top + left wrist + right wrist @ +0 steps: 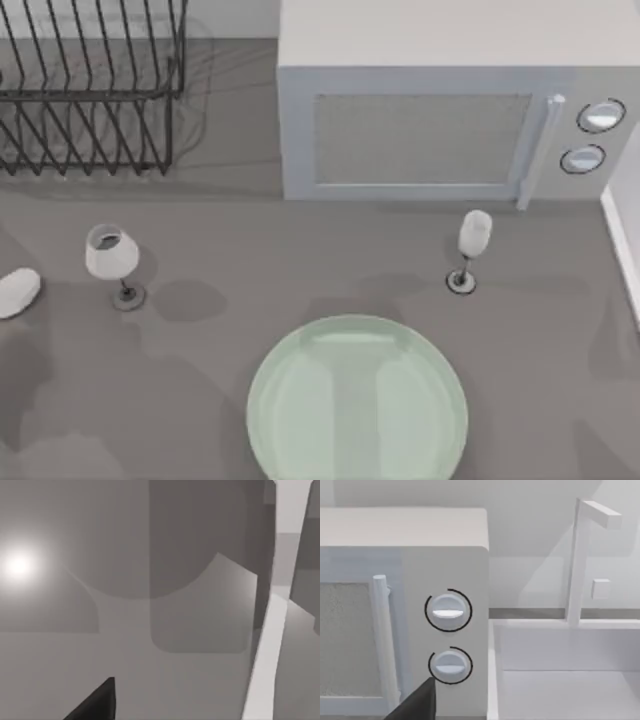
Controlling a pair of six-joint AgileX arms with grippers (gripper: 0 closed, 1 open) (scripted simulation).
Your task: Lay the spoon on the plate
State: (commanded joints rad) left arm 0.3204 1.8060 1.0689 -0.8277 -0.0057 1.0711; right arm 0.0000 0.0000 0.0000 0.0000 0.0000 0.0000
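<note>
At the table's far left edge lies a white oval, the spoon (18, 293) by my reckoning, well apart from the plate (357, 400), which holds nothing yet. My left gripper (95, 704) should take the handle low and lay it flat mid-plate. Right gripper (417, 702) faces the microwave (402, 605). Jaws on both: cannot tell.

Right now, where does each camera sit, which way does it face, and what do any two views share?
Top view: above the table, looking down on the plate, two wine glasses, dish rack and microwave.
Left wrist view: faces a grey surface with a long pale strip down the right side; a dark pincer fingertip shows.
Right wrist view: faces the microwave's dials; a dark fingertip shows.
Shared: top and right wrist views both show the microwave.
</note>
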